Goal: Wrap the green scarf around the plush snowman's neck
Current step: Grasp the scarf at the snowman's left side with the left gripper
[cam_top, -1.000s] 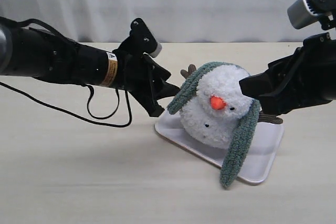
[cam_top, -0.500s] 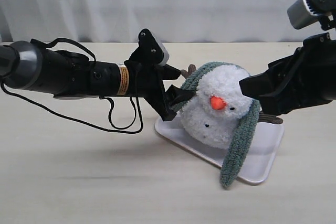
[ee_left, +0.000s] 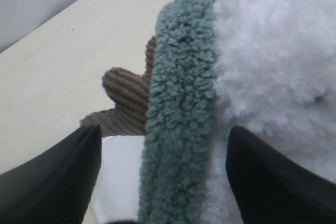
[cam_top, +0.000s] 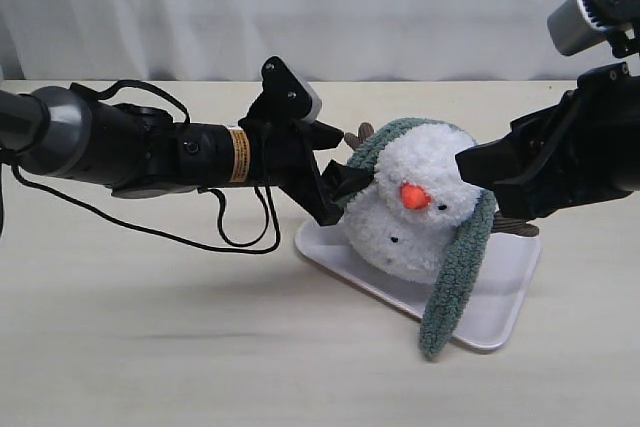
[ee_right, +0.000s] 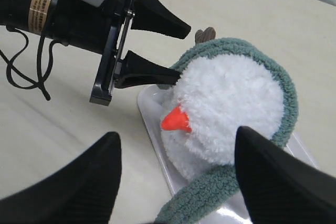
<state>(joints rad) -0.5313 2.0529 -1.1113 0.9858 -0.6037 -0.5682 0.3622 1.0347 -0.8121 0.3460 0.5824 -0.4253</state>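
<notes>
The plush snowman [cam_top: 420,202] sits on a white tray [cam_top: 500,297], orange nose [cam_top: 414,195] facing front. The green scarf [cam_top: 455,277] lies over the top of its head and hangs down both sides, not around the neck. My left gripper [cam_top: 355,155] is open, its fingers straddling the scarf's shorter left end [ee_left: 181,129] beside the head; in the left wrist view the gripper [ee_left: 164,129] has not closed on it. My right gripper [cam_top: 468,172] hovers open at the head's right side, the gripper [ee_right: 177,140] holding nothing. The neck is bare.
A brown corduroy twig arm [ee_left: 128,100] sticks out behind the scarf's left end. The tray's rim [ee_right: 149,124] lies well below both grippers. The left arm's black cable [cam_top: 235,232] loops over the pale tabletop [cam_top: 150,347].
My left arm has reached right toward the snowman, bringing its open fingers either side of the scarf's left end. The right arm, snowman and scarf have stayed put.
</notes>
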